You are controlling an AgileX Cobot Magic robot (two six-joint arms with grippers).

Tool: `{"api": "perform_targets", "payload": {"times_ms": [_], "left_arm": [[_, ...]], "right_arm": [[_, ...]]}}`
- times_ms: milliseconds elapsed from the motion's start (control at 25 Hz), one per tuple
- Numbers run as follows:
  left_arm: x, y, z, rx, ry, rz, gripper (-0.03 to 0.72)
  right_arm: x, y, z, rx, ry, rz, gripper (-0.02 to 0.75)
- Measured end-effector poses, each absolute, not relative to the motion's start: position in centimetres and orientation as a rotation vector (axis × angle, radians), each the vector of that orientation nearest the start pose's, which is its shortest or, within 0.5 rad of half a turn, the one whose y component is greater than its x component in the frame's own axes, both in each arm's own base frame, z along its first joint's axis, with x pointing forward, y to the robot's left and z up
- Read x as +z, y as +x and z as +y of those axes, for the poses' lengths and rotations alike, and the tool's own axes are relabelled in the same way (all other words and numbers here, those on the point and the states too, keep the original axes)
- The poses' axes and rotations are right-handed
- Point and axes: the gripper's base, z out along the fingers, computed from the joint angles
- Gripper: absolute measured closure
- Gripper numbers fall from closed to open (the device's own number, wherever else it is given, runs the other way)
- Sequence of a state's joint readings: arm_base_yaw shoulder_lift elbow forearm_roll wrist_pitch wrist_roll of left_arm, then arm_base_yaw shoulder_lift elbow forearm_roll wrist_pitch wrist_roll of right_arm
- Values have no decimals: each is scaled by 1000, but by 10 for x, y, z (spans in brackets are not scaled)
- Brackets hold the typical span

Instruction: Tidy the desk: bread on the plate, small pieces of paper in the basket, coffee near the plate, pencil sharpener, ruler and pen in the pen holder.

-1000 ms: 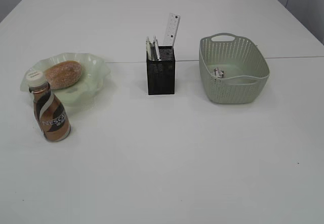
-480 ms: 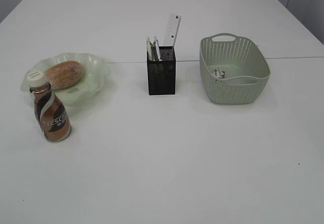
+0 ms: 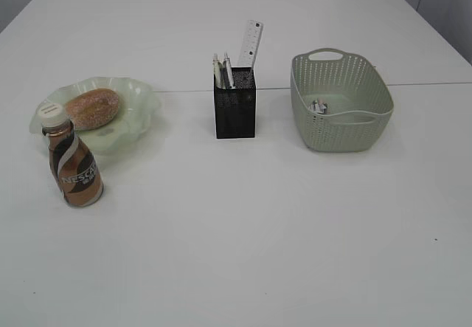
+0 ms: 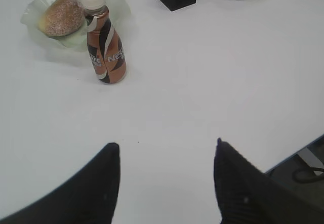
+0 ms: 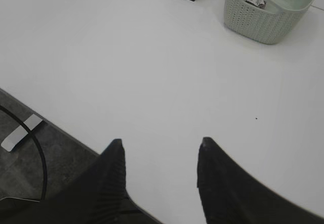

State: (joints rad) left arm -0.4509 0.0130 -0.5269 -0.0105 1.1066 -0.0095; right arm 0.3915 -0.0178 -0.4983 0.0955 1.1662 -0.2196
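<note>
Bench point(image 3: 243, 231): plain white top with a thin seam, carrying 4 groups, all placed relative to the pen holder point(image 3: 235, 111), a black mesh cup standing upright at centre. Item 1, ruler point(image 3: 250, 44): clear-whitish, leaning out of the pen holder's far right corner; pens point(image 3: 222, 70) stand in it to the ruler's left; the pencil sharpener cannot be made out. Item 2, basket point(image 3: 369, 124): grey-green lattice, right of the pen holder and well apart, holding small crumpled paper point(image 3: 318, 107) on its floor. Item 3, plate point(image 3: 140, 116): pale-green ruffled glass, left of the pen holder, with the bread point(image 3: 91, 108) resting in it. Item 4, coffee point(image 3: 72, 163): brown Nescafe bottle, upright, left of and nearer than the pen holder, just beside the plate's near rim. Left gripper point(image 4: 167, 153): fingers spread moderately wide, holding nothing, above bare bench near the front edge. Right gripper point(image 5: 159, 150): fingers likewise apart and empty, at the front edge. Judgement: every listed thing appears in place, so the step in hand is a final check; done well, both arms keep low, clear of the bottle and pen holder, and disturb nothing.
</note>
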Motion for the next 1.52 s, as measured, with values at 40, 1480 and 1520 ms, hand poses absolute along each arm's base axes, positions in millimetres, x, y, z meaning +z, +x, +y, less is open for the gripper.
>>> {"api": "perform_targets", "payload": {"times_ms": [40,1480,1520], "left_arm": [[281,-7,3,-291,458,2038,254],[281,-8,0,-36,19,2074,254],[281,-8,0,-37,20,2074,254]], "right_arm": [[269,-14,2,212,-652,2035,393],[269,-13,6,27,-319,2106,393],[269,-13,6,27,-319,2106,393]]}}
